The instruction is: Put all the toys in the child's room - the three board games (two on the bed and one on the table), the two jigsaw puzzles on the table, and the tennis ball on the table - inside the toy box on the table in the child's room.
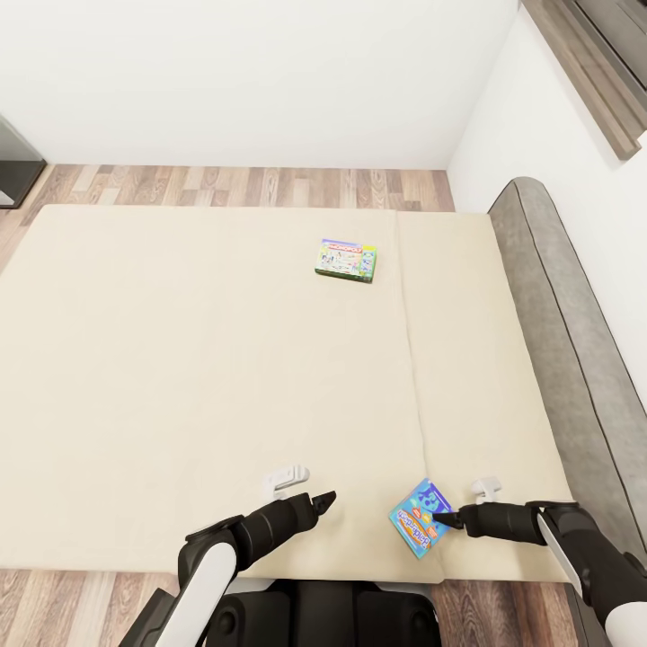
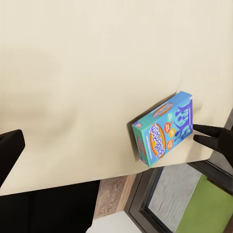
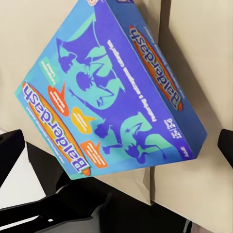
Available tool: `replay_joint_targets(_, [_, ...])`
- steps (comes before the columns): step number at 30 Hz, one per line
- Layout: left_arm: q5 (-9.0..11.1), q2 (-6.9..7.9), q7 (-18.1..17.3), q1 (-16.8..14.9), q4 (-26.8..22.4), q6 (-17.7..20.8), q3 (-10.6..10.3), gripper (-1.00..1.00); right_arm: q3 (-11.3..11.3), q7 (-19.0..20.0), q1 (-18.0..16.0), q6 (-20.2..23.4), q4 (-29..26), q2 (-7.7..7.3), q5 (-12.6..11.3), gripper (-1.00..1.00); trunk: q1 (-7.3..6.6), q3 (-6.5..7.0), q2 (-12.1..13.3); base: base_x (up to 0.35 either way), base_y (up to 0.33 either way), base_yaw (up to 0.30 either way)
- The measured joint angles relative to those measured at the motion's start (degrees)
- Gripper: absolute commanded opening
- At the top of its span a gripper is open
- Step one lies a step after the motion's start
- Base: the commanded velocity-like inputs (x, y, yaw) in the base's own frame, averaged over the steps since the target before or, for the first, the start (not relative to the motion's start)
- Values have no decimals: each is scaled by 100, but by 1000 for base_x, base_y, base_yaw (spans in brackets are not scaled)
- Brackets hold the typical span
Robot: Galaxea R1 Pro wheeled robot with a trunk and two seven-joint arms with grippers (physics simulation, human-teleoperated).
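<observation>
left jaws (image 1: 325, 500) hover over the bed (image 1: 180, 359), spread, holding nothing. Monopoly box (image 1: 346, 260) lies well up the mattress, out of easy reach. blue box (image 1: 420, 518) sits at the near bed edge, just beside the right jaws (image 1: 449, 519), which look spread, not closed on it. square up, straddle the short edge, then close

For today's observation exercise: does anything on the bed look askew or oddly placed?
Yes. The blue board game lies turned at an angle to the bed's edges, right by the near edge, with the right gripper at its side. The green-edged board game lies flat farther up the mattress and nearly square to it.
</observation>
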Motion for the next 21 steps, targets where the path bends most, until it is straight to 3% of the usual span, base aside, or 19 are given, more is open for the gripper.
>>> replay_joint_targets(21, [0, 0, 4, 1, 19, 0, 2, 100, 2, -325, -77, -658, 355, 8, -29, 100, 0, 0, 0, 0, 0, 0])
